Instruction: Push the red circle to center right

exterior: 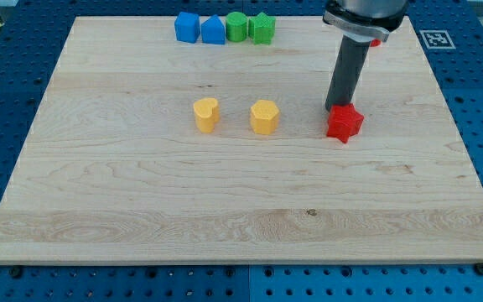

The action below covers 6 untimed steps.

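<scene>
The dark rod comes down from the view's top right, and my tip (pixel 334 107) rests on the board. It touches the upper left side of a red star-shaped block (pixel 345 124) at centre right. A small sliver of another red block (pixel 376 40) shows behind the arm's body near the view's top right. It is mostly hidden, so I cannot make out its shape.
Two blue blocks (pixel 188 27) (pixel 213 30) and two green blocks (pixel 237 26) (pixel 262 28) stand in a row at the board's top edge. A yellow heart-like block (pixel 205 115) and a yellow hexagon-like block (pixel 264 117) sit mid-board, left of my tip. The wooden board (pixel 225 210) lies on a blue perforated table.
</scene>
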### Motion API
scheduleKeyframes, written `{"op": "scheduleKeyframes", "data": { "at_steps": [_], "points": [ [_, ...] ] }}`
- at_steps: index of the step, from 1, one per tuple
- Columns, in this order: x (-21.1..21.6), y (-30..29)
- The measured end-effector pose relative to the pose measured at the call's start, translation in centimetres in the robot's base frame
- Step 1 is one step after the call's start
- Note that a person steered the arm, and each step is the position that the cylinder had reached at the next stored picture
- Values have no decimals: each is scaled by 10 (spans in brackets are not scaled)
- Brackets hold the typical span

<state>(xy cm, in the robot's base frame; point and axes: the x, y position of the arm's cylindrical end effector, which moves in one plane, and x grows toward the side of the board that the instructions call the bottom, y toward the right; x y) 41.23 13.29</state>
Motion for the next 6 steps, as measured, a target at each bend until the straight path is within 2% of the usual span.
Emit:
{"op": "scheduleKeyframes", "data": {
  "at_steps": [2,4,6],
  "points": [
    [-11,7],
    [-39,70],
    [-128,150]
  ]
}}
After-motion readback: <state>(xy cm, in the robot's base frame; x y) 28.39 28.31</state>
